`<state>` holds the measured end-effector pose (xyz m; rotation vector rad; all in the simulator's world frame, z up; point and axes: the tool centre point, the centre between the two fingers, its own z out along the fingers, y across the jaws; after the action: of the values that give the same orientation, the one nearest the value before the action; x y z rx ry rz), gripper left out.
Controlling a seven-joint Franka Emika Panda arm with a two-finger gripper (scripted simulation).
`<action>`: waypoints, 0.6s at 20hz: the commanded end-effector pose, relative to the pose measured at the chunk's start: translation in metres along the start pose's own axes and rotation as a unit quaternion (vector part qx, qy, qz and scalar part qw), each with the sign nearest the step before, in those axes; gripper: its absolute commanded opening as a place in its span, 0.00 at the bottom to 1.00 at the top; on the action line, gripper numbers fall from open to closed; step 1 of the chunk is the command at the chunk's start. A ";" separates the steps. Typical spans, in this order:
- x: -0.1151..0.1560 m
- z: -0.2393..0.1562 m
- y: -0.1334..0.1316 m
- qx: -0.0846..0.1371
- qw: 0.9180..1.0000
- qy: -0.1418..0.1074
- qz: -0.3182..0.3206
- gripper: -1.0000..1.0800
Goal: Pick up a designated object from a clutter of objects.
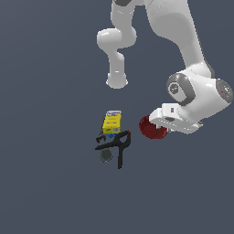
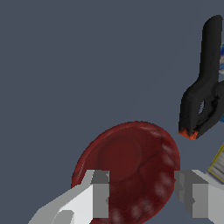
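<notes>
The gripper point(image 2: 142, 197) hangs right over the red bowl point(image 2: 129, 168), its two pale fingers point(image 2: 98, 192) spread wide with nothing between them yet. In the wrist view the fingers stand apart with the bowl's ribbed inside showing between them, so the mouth looks wide but not wide enough to take the whole bowl.

Taking the bowl as the landmark: the black spring clamp point(image 1: 116, 145) lies near it, its red tips pointing the bowl's way but apart from the rim. The yellow-and-blue box point(image 1: 111, 122) stands just beyond the clamp, and the small dark can point(image 1: 106, 155) sits by the clamp's handles, farthest from the bowl. The bowl itself rests on the grey floor, half hidden under the wrist in the exterior view.

To my eye the step in hand is the descent to grasp. A shallow bowl like this wants a pinch on the rim, one finger inside and one outside, so I'd shift sideways until a finger clears the edge, on the side away from the clamp's tips, then lower and close gently
</notes>
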<state>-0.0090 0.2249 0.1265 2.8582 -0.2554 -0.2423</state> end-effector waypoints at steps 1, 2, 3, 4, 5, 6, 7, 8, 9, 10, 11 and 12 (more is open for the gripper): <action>-0.008 0.015 -0.018 -0.016 1.000 0.000 0.009 0.62; -0.011 0.021 -0.024 -0.021 1.000 0.000 0.012 0.62; -0.013 0.026 -0.030 -0.026 1.000 0.000 0.015 0.62; -0.016 0.031 -0.035 -0.031 0.999 0.000 0.017 0.62; -0.019 0.035 -0.039 -0.035 0.999 0.001 0.020 0.62; -0.021 0.039 -0.044 -0.039 0.999 0.001 0.022 0.62; -0.023 0.043 -0.047 -0.043 0.999 0.002 0.024 0.62; -0.025 0.046 -0.051 -0.046 0.999 0.002 0.025 0.62; -0.027 0.049 -0.054 -0.049 0.998 0.003 0.027 0.62; -0.028 0.051 -0.056 -0.051 0.998 0.003 0.028 0.62; -0.030 0.054 -0.058 -0.054 0.998 0.004 0.029 0.62; -0.031 0.055 -0.060 -0.055 0.998 0.004 0.030 0.62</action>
<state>-0.0385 0.2719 0.0655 2.7443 -0.3104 -0.2289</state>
